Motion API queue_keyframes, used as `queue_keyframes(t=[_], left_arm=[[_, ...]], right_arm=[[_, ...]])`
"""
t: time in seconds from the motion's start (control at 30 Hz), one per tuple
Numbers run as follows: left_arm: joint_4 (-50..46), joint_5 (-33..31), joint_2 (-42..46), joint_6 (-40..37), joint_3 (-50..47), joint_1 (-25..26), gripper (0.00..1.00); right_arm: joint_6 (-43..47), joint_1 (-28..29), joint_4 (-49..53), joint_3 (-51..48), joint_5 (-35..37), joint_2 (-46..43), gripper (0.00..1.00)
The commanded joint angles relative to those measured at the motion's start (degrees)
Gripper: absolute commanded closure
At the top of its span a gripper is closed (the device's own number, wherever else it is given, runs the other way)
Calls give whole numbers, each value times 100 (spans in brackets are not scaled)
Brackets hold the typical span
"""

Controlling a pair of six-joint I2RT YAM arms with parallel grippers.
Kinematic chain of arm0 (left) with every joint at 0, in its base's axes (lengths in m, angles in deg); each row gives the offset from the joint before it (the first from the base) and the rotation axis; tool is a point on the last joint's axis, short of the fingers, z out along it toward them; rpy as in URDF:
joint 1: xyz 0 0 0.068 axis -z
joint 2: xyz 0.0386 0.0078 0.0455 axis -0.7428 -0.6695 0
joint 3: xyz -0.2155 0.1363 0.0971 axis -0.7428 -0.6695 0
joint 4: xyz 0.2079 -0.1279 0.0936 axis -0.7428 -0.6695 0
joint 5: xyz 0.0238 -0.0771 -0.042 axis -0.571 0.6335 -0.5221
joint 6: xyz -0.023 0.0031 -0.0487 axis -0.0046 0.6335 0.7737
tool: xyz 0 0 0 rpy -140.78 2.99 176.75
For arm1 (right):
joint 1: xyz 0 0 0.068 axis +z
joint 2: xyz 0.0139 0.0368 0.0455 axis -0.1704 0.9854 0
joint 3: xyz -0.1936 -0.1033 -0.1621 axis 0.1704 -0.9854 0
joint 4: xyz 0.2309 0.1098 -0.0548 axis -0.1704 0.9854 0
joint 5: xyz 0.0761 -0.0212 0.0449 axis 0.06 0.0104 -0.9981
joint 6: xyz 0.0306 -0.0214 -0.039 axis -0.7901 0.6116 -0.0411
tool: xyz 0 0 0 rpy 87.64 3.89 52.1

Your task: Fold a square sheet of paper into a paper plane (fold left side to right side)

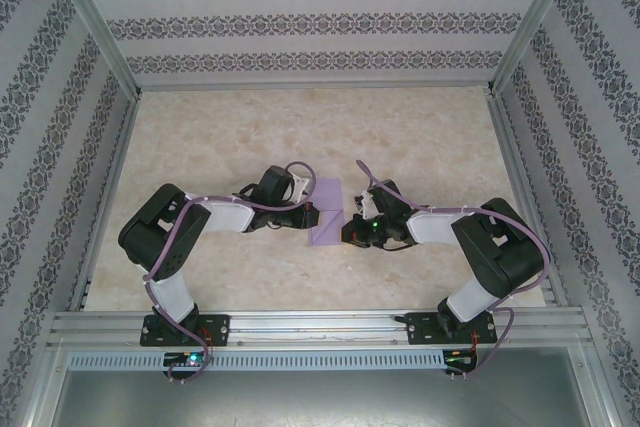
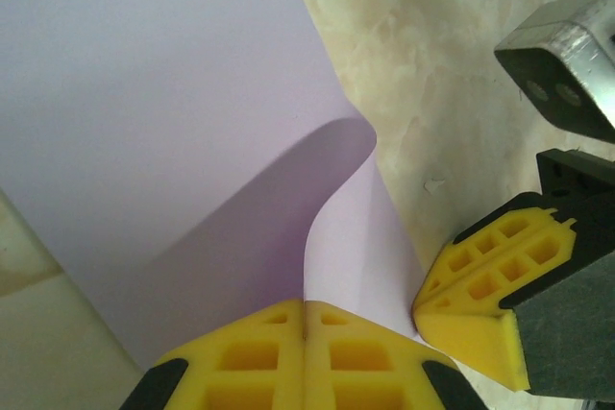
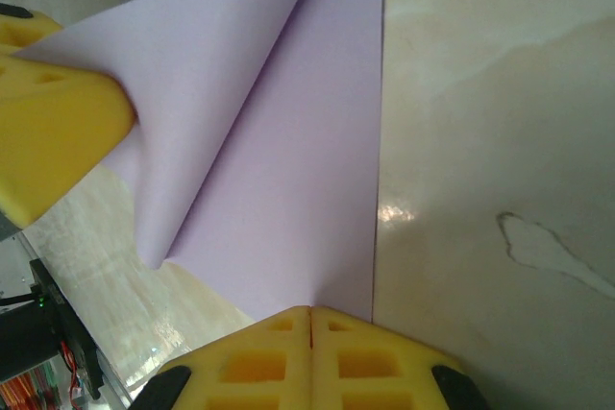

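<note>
The square sheet of paper (image 1: 328, 227) lies pale lavender on the table between the two arms. In the left wrist view its left flap (image 2: 173, 112) is lifted and curled over, and the flap's edge runs into the seam of my left gripper (image 2: 306, 306), which is shut on it. My right gripper (image 3: 309, 312) is shut, its tips resting on the flat part of the sheet (image 3: 288, 189) close to the sheet's right edge. The left gripper's yellow finger (image 3: 53, 122) shows there with the flap coming out of it. In the top view the left gripper (image 1: 308, 209) and right gripper (image 1: 350, 230) sit at the sheet's two sides.
The marble-patterned tabletop (image 1: 300, 127) stretches open behind the sheet. Patterned walls with aluminium posts close in three sides. A metal rail (image 1: 320, 327) carrying the arm bases runs along the near edge. The right gripper's finger (image 2: 490, 295) stands just beside the left gripper's tips.
</note>
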Motion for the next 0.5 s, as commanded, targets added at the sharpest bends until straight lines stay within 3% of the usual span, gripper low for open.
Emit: queue_keyframes(t=[0.0,0.47], left_arm=[[-191,-96,-97,-284,174,-98,100],[-444,-306,-100,-448,251,-108,100]], right_arm=[[129,89,341,-112,492,304,100],[137,89,341,-112,501,336,100]])
